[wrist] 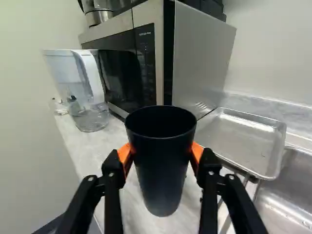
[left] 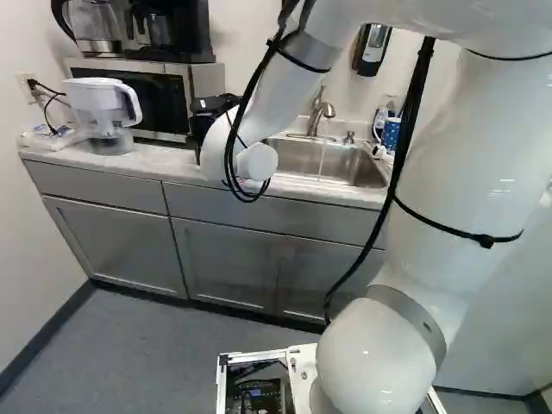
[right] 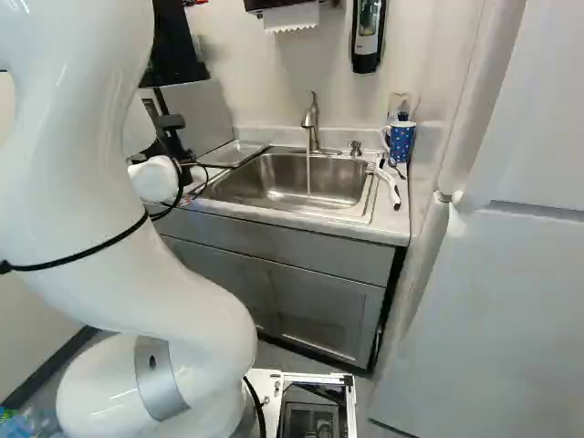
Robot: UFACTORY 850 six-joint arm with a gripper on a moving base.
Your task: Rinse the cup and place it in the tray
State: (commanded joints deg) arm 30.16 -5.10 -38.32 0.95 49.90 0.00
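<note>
Starting at the left, can see one water pitcher (left: 99,108) on the counter (left: 155,162), just before one microwave (left: 142,95), with dark appliances (left: 168,30) on top, cut off above. Next come to the fingers (right: 170,122), closed on one black cup (wrist: 162,170), parted by just its width, with two orange pads (wrist: 126,157) pressing opposite sides. Held upright near the microwave; can't tell whether touching the counter, nor read the dark inside. Beyond, find one metal tray (wrist: 241,139), flat between microwave and sink (right: 292,182), partly behind arm cables in the right base view. Then notice one faucet (right: 311,123) running a thin stream, one soap pump (right: 355,147), one white-handled brush (right: 391,187) and one dotted blue mug (right: 402,141) crowding the sink's right side.
</note>
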